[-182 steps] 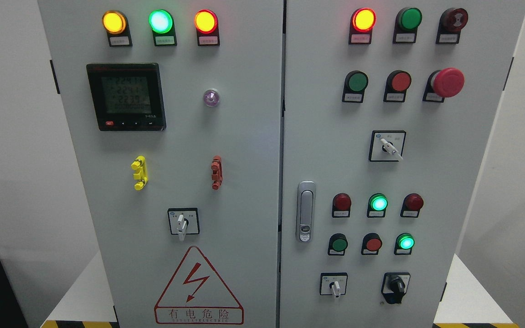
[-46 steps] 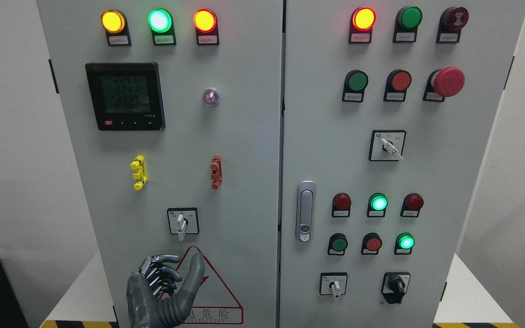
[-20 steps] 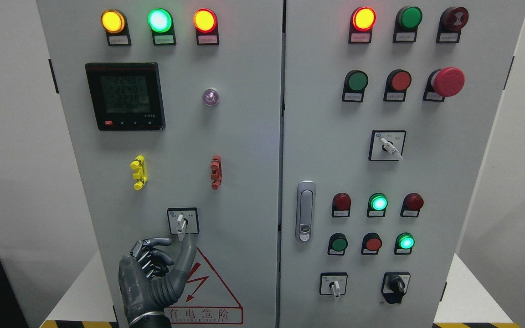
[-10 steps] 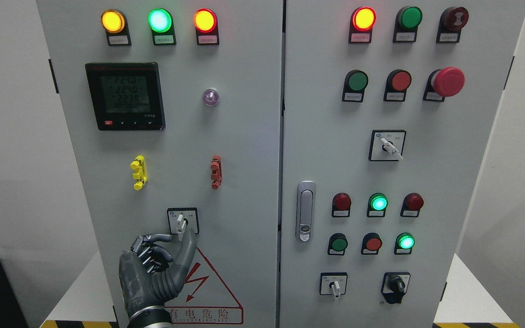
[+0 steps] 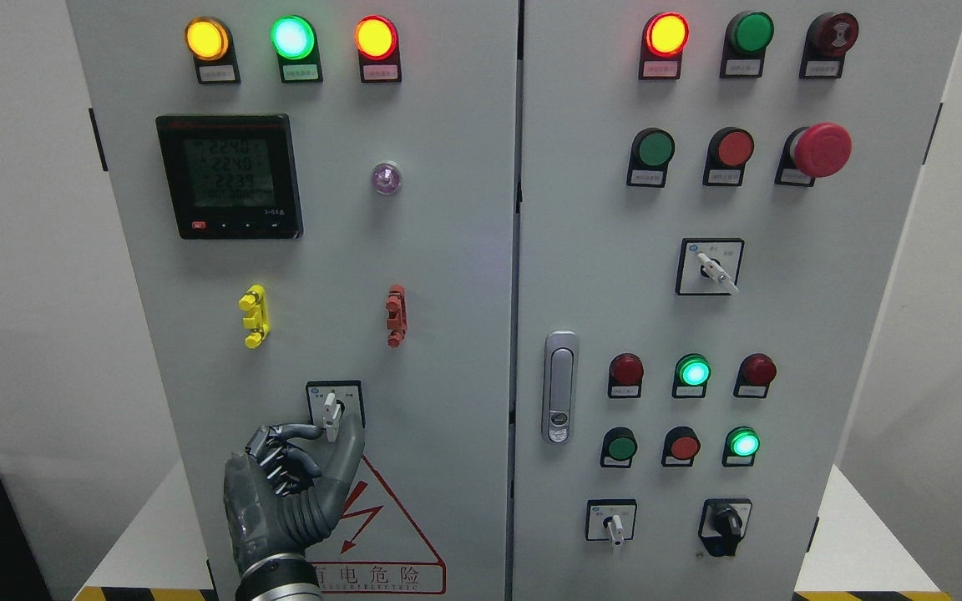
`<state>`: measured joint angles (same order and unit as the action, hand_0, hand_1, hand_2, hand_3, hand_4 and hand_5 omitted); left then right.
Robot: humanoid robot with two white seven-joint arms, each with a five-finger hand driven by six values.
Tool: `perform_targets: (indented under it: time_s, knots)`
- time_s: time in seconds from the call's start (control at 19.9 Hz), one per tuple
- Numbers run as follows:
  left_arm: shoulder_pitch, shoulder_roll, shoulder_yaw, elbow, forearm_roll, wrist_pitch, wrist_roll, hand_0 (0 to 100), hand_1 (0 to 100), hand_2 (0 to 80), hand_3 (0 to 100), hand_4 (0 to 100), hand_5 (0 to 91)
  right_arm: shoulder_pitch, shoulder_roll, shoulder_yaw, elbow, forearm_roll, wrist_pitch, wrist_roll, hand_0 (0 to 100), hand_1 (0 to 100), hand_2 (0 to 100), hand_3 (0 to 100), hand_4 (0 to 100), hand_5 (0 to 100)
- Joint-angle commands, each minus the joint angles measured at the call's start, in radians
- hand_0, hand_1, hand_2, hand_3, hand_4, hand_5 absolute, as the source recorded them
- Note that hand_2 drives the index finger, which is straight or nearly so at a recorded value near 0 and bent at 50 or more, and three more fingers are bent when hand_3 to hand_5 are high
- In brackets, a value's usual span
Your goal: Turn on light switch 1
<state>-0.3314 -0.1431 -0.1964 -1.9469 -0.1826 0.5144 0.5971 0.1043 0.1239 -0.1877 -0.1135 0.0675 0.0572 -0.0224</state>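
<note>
On my feed the thumb [image 5: 350, 446] stands up on the right of the white lever of the rotary switch [image 5: 331, 411], its tip at the lever's lower end, and the index finger [image 5: 297, 431] reaches across from the left toward the same spot. The two pinch around the lever's bottom; I cannot tell whether both pads actually press it. The other fingers are curled in against the palm. They belong to the left hand [image 5: 285, 492], dark grey, whose arm comes up from the bottom edge left of the middle.

The switch sits low on the left door of the cabinet [image 5: 448, 275], in a black-framed square, its lever pointing straight down. Just below it, partly behind my hand, is the red warning triangle [image 5: 389, 534] with a lightning bolt. Higher on the same door I see a yellow clip [image 5: 254, 315] and a red clip [image 5: 397, 315], then the black meter display [image 5: 230, 177], and along the top three lit lamps, amber, green and amber-red. The right door, with its chrome handle [image 5: 560, 386], carries more buttons and selectors.
</note>
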Motion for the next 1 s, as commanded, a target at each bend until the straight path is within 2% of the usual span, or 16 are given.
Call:
perform_targets:
  time_s: [0.0, 0.95]
  knots:
    - [-0.008, -0.001, 0.0, 0.0, 0.0, 0.006, -0.002, 0, 63, 57.1, 95, 94, 86.1, 0.0, 0.0, 0.001, 0.0, 0.0, 0.0, 0.001, 0, 0, 0, 0, 0, 0]
    - [-0.017, -0.003, 0.0, 0.002, 0.0, 0.023, -0.006, 2, 56, 58.1, 95, 94, 86.0, 0.0, 0.0, 0.001, 0.0, 0.0, 0.0, 0.001, 0, 0, 0, 0, 0, 0]
